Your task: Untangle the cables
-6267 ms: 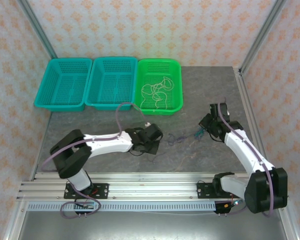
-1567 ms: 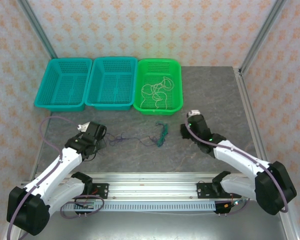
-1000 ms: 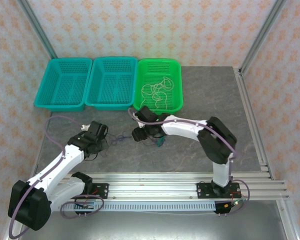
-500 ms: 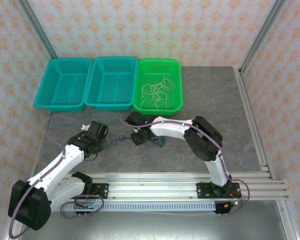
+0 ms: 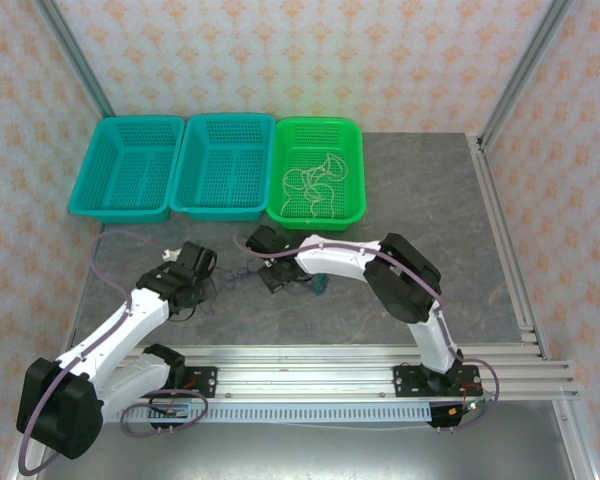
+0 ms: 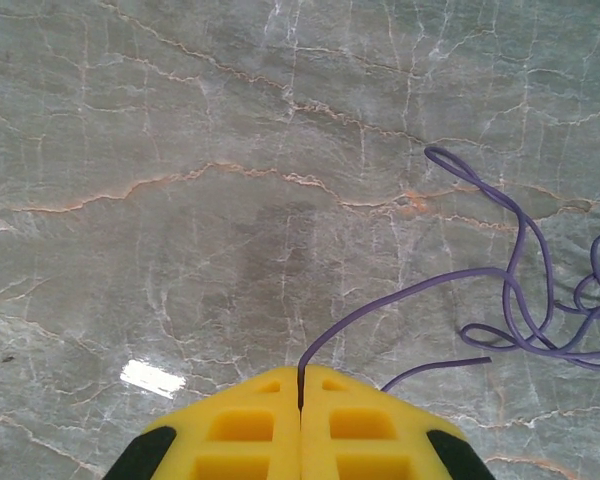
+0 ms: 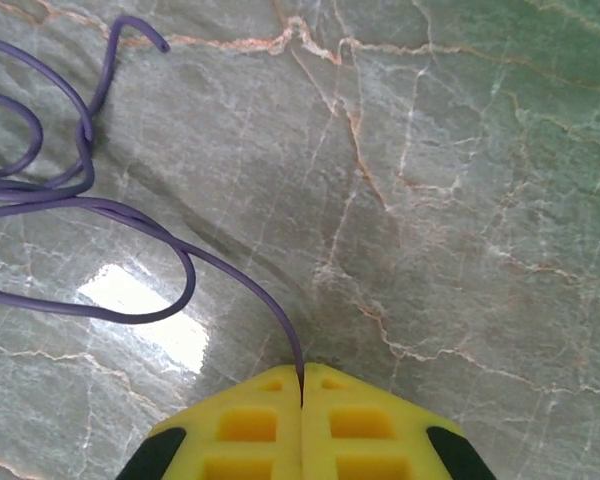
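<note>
"Two grippers, both pinched tight on the purple cable (image 6: pixel 520 250)?"

"Yes. The left gripper (image 6: pixel 300 375) has its yellow, hollow-celled pads pressed together, and the thin, glossy strand comes out of the seam. The right gripper (image 7: pixel 301 372) looks the same."

"And between them?"

"Loose loops lying on the table (image 5: pixel 430 200). It's grey polished stone with pale and rusty veins, and it shines under the lamp."

"Farther back?"

"Teal mesh baskets (image 5: pixel 120 213), two of them, and a green basket (image 5: pixel 317 222) holding curly white cables (image 5: pixel 315 185). Peach patterned wallpaper (image 5: pixel 300 60) sits behind metal posts (image 5: pixel 73 55)."
</note>
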Controlling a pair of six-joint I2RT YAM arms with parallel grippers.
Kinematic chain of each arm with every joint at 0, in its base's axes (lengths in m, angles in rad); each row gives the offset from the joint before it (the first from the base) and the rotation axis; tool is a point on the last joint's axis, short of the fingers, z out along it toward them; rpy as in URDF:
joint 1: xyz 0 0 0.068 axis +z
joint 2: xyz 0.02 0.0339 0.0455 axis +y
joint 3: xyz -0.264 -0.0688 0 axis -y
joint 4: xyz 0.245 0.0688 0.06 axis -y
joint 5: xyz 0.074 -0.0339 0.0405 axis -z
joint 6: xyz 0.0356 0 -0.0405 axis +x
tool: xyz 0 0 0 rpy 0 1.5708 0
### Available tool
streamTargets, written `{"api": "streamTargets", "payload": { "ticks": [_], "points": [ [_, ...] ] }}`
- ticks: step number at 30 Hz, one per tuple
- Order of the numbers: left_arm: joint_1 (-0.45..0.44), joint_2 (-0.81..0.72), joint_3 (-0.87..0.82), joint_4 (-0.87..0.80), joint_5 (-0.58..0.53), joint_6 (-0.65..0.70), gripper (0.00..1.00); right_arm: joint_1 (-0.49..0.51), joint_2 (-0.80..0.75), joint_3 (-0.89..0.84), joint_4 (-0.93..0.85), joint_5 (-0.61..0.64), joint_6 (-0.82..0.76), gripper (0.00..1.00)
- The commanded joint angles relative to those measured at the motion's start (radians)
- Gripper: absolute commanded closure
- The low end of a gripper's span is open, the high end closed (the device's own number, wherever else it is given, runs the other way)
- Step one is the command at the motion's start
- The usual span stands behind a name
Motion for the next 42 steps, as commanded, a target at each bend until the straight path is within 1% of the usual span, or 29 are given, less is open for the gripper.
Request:
{"api": "streamTargets", "payload": {
  "ticks": [1, 4, 10, 12, 15, 18, 22, 24, 25, 26, 27, 28, 29, 30, 31, 34, 37, 39, 42],
  "points": [
    [0.007, -0.006, 0.015, -0.040, -0.061, -0.002, 1.00, -0.009, -0.045, -0.114, 0.013, 0.084, 0.036, 1.00],
    [0.015, -0.020, 0.015, -0.062, -0.092, -0.018, 1.00, -0.044, -0.143, -0.218, 0.053, 0.151, 0.111, 1.00],
    [0.026, -0.058, 0.009, -0.071, -0.114, -0.046, 1.00, -0.113, -0.338, -0.463, 0.108, 0.386, 0.323, 1.00],
    [0.027, -0.066, 0.009, -0.071, -0.113, -0.047, 1.00, -0.146, -0.397, -0.537, 0.125, 0.435, 0.401, 1.00],
    [0.028, -0.068, 0.012, -0.069, -0.110, -0.043, 1.00, -0.217, -0.479, -0.630, 0.143, 0.465, 0.501, 1.00],
    [0.030, -0.064, 0.017, -0.071, -0.108, -0.038, 1.00, -0.305, -0.548, -0.707, 0.165, 0.479, 0.557, 1.00],
    [0.030, -0.061, 0.018, -0.068, -0.101, -0.034, 1.00, -0.395, -0.607, -0.752, 0.158, 0.527, 0.543, 1.00],
    [0.030, -0.059, 0.015, -0.058, -0.089, -0.031, 1.00, -0.427, -0.639, -0.767, 0.179, 0.507, 0.506, 1.00],
    [0.030, -0.059, 0.011, -0.046, -0.070, -0.022, 1.00, -0.429, -0.666, -0.779, 0.223, 0.467, 0.454, 1.00],
    [0.030, -0.057, 0.009, -0.030, -0.045, -0.009, 1.00, -0.429, -0.692, -0.795, 0.276, 0.395, 0.401, 1.00],
    [0.030, -0.054, 0.005, -0.006, -0.008, 0.009, 1.00, -0.429, -0.723, -0.813, 0.345, 0.284, 0.342, 1.00],
    [0.030, -0.050, 0.007, 0.012, 0.033, 0.022, 1.00, -0.427, -0.754, -0.818, 0.389, 0.160, 0.302, 1.00],
    [0.030, -0.049, 0.011, 0.023, 0.068, 0.032, 1.00, -0.420, -0.775, -0.806, 0.405, 0.071, 0.283, 0.95],
    [0.030, -0.049, 0.020, 0.038, 0.115, 0.044, 1.00, -0.392, -0.792, -0.783, 0.412, 0.007, 0.272, 0.84],
    [0.030, -0.053, 0.032, 0.051, 0.157, 0.052, 1.00, -0.352, -0.801, -0.755, 0.407, -0.022, 0.267, 0.76],
    [0.030, -0.069, 0.075, 0.077, 0.225, 0.057, 1.00, -0.206, -0.777, -0.665, 0.437, -0.058, 0.241, 0.64],
    [0.030, -0.065, 0.112, 0.080, 0.226, 0.078, 1.00, -0.092, -0.705, -0.621, 0.535, -0.098, 0.134, 0.53],
    [0.030, -0.051, 0.129, 0.070, 0.224, 0.097, 1.00, -0.057, -0.643, -0.624, 0.634, -0.084, 0.029, 0.50],
    [0.030, -0.031, 0.135, 0.057, 0.242, 0.112, 1.00, -0.017, -0.553, -0.648, 0.804, -0.048, -0.213, 0.45]
  ]
}}
